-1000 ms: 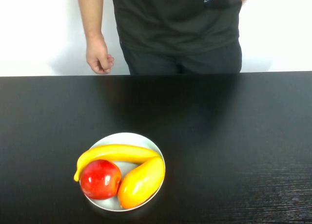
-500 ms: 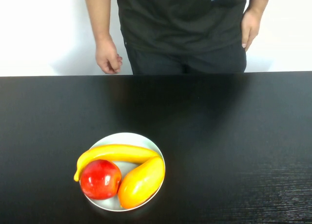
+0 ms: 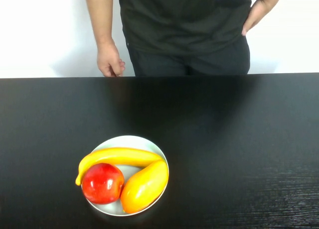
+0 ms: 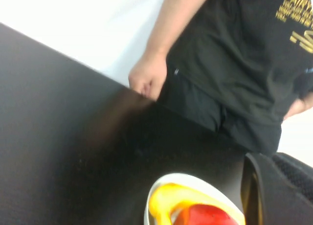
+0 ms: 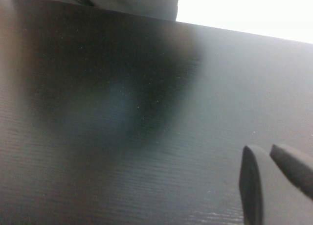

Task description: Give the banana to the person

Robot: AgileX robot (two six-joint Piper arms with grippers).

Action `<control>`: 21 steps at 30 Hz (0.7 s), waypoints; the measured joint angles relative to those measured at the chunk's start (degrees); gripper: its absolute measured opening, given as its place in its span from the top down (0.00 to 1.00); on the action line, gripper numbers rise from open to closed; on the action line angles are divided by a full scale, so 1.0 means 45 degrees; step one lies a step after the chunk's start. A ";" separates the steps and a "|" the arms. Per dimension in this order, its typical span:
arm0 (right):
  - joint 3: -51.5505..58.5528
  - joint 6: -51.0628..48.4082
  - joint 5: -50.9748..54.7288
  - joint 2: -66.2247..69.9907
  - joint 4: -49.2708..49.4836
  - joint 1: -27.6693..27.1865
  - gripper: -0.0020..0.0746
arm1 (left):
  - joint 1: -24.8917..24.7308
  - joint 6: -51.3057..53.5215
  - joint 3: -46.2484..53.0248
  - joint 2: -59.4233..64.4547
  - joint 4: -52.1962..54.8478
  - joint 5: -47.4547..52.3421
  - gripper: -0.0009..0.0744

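Note:
The banana (image 3: 119,157) is long, curved and yellow and lies across the far side of a white plate (image 3: 130,138) at the near left of the table. It also shows in the left wrist view (image 4: 165,201). The person (image 3: 184,25) in a black T-shirt stands behind the far edge, one hand (image 3: 110,62) hanging down, the other hand (image 3: 255,15) at the hip. Neither gripper shows in the high view. My left gripper (image 4: 274,186) is shut and empty, beside the plate. My right gripper (image 5: 271,168) is shut and empty over bare table.
A red apple (image 3: 102,183) and a plump yellow-orange mango-shaped fruit (image 3: 144,185) lie on the plate against the banana's near side. The black table (image 3: 239,149) ends at its far edge just in front of the person.
The person has shifted a little and raised the hand on the view's right up to the hip. The fruit and the plate have not moved.

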 joint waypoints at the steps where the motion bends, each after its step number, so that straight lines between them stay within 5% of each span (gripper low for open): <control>1: 0.0000 0.0000 0.0000 0.0000 0.0000 0.0000 0.99 | 0.0000 0.0000 -0.0114 0.0000 0.0000 0.0234 0.99; 8: 0.0000 0.0000 0.0000 0.0000 0.0000 0.0000 0.99 | 0.0000 0.0668 -0.2412 0.1437 -0.0097 0.2768 0.99; 21: 0.0000 0.0000 0.0000 0.0000 0.0000 0.0000 0.99 | 0.0000 0.8796 -1.0259 1.0652 -0.0209 1.0370 0.99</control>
